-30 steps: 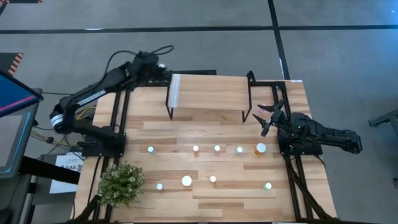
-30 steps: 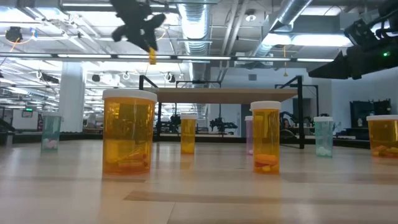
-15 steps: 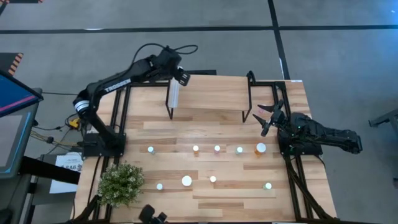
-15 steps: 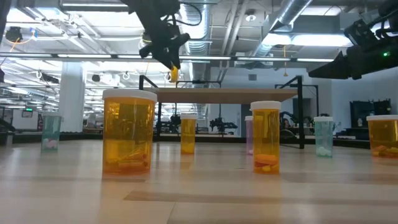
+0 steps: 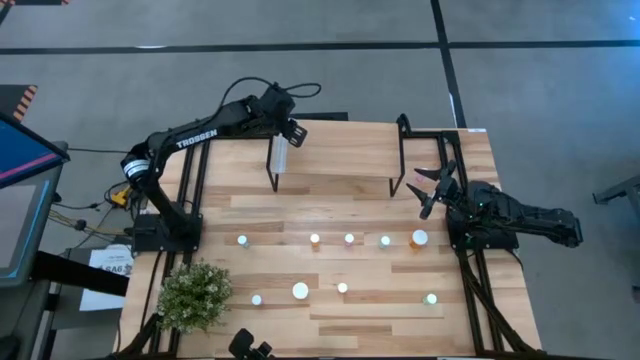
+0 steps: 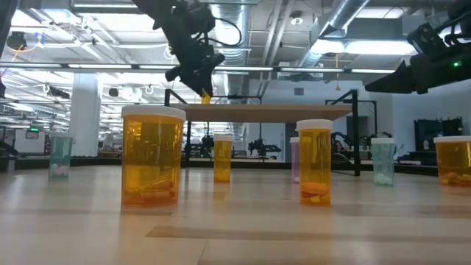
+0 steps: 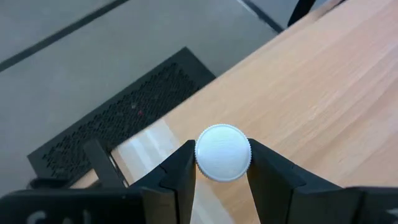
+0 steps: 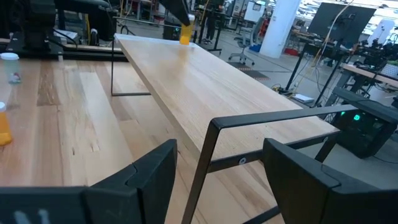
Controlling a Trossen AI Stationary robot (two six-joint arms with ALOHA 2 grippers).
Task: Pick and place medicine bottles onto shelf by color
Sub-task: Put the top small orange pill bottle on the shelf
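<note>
My left gripper (image 5: 290,133) is shut on a small orange medicine bottle (image 6: 205,96) with a white cap (image 7: 222,152). It hovers just over the left end of the shelf (image 5: 335,148), a light wood top on black legs (image 6: 268,112). The right wrist view shows that bottle (image 8: 185,34) at the shelf's far end. My right gripper (image 5: 435,185) waits open beside the shelf's right end. Several white-capped bottles stand on their bases on the table in two rows (image 5: 349,239) (image 5: 300,291): orange ones, pale green ones and a purple one. My left gripper pinches the bottle's white cap (image 7: 222,152) between its two fingers (image 7: 180,177), one on each side of the rim. The fingers come from above, pointing down. The bottle is lifted clear and hangs upright below them, close above the shelf's top (image 7: 311,93).
A potted green plant (image 5: 195,293) stands at the table's near left corner. The shelf's black leg frame (image 8: 217,143) stands right in front of my right gripper. Bare tabletop (image 5: 330,210) lies between the shelf and the bottle rows. A screen (image 5: 20,170) stands left of the table.
My left gripper has carried the orange bottle from beyond the shelf's left end toward the table's right, over that end of the shelf. It has then come down until the bottle hangs close above the top. It has stayed shut on the bottle.
</note>
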